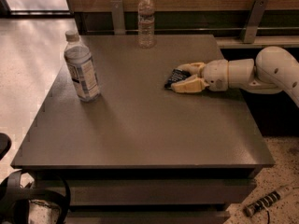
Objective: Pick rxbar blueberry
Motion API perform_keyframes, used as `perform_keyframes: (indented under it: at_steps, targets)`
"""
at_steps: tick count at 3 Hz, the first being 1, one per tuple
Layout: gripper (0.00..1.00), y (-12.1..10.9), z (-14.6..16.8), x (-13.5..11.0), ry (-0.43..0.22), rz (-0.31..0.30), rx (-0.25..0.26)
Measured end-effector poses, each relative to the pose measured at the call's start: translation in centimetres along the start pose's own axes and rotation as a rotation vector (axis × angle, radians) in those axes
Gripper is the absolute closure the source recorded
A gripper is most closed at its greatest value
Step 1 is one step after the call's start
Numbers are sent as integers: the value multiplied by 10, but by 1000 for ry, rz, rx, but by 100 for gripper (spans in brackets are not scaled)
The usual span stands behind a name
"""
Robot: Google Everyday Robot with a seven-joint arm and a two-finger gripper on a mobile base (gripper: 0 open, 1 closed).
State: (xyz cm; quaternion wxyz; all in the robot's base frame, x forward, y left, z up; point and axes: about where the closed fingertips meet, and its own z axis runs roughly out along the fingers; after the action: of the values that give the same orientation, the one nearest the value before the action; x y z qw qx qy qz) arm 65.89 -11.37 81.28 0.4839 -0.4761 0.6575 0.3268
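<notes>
risk: slip on lift | gripper (181, 78) low over right side of table (140, 134), claw pinching rxbar blueberry (173, 78) at its tips only | bar looks tilted, one edge touching table | raise fast and you'll likely lose the slick wrapper

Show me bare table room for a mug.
Free: the grey table's front half, and the middle between the labelled clear plastic bottle and the cream gripper. Crowded: right, where the gripper meets the small dark snack bar; another clear bottle at the back edge.
</notes>
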Motion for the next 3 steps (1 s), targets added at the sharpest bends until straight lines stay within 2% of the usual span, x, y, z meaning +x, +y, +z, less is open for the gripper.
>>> perform_keyframes:
  at_steps: [2,3]
  targets:
    - [100,-1,-6,-9,-2,-16,8]
    - [100,-8,-34,-46,-13,-88,46]
